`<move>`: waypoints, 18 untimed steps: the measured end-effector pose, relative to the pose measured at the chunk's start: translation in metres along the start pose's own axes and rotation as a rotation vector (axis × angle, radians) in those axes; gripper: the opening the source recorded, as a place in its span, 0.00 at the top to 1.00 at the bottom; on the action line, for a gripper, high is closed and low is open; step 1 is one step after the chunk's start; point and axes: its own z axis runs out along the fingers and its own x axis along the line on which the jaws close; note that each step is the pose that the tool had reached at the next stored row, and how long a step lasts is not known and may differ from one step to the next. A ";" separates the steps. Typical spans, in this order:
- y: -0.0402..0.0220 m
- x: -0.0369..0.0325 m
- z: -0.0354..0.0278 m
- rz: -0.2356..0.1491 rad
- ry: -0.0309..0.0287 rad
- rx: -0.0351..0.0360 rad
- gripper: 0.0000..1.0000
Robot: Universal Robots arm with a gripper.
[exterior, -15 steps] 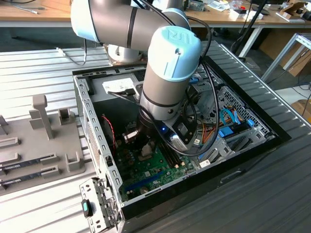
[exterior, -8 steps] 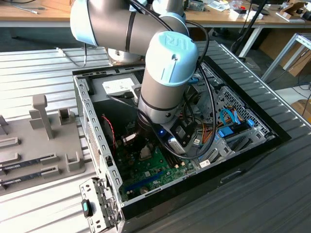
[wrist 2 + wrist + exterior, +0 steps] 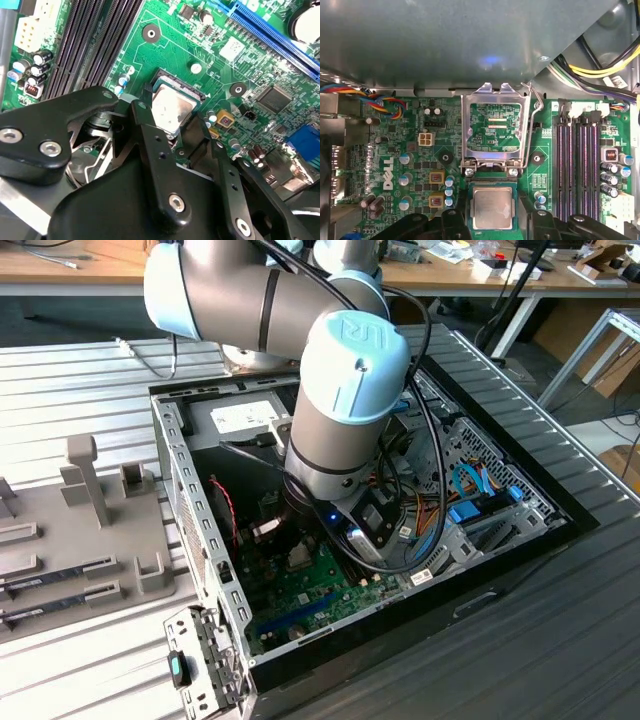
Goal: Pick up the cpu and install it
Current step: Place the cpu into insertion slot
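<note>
So the black two-finger gripper [image 3: 492, 226] has its jaws clamped on the cpu [image 3: 492, 206], that small flat square chip with a dull silver lid and thin green rim, pinched from two opposite sides. It's right over the socket on the green motherboard [image 3: 395, 150]. I can't tell if it's fully seated, since the fingers [image 3: 455, 222] hide part of it. Just past it, the shiny metal retention frame [image 3: 492, 125] stands flipped open. There's white lettering printed across the board. Long black memory slots [image 3: 577, 165] run alongside. Further out, the silver-and-pale-blue arm [image 3: 340, 390] leans into the open black computer case [image 3: 400, 640] on a ribbed grey table [image 3: 80, 370].
</note>
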 end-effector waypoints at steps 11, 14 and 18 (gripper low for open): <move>-0.0002 -0.0001 0.0010 -0.001 0.0009 0.0192 0.53; -0.0002 -0.0001 0.0011 -0.001 0.0009 0.0192 0.53; -0.0002 -0.0001 0.0013 -0.001 0.0009 0.0192 0.53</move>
